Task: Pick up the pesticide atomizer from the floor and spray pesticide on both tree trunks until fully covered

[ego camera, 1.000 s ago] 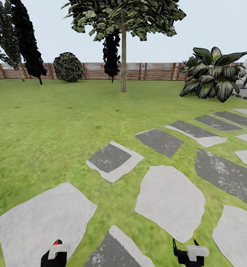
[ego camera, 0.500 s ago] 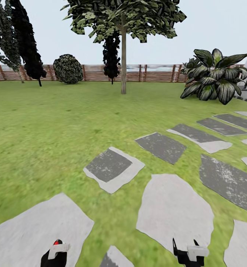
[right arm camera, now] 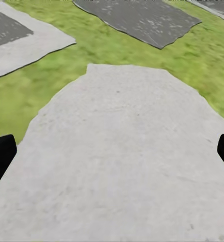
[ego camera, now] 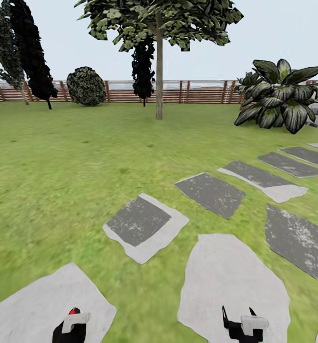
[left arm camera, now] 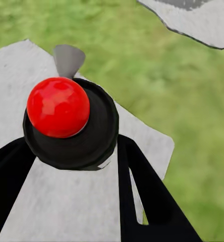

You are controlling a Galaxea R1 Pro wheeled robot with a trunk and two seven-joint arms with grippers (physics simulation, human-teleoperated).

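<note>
Left gripper [left arm camera: 74,151] clenched on the red-capped atomizer [left arm camera: 59,108], right gripper [right arm camera: 112,156] released over a pale slab [right arm camera: 122,161], tree trunk [ego camera: 159,81] well ahead across open lawn [ego camera: 58,166], fence [ego camera: 201,93] behind, broad-leaved bush [ego camera: 278,95] to the right.

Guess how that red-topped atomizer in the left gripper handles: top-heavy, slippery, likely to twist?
Left wrist view: the atomizer sits between the left gripper's black fingers, apparently clamped. Its round black body and glossy red cap look smooth, so it may rotate in the grip. It looks rigid and probably light. The grey nozzle juts sideways, so bumps could turn it.
</note>
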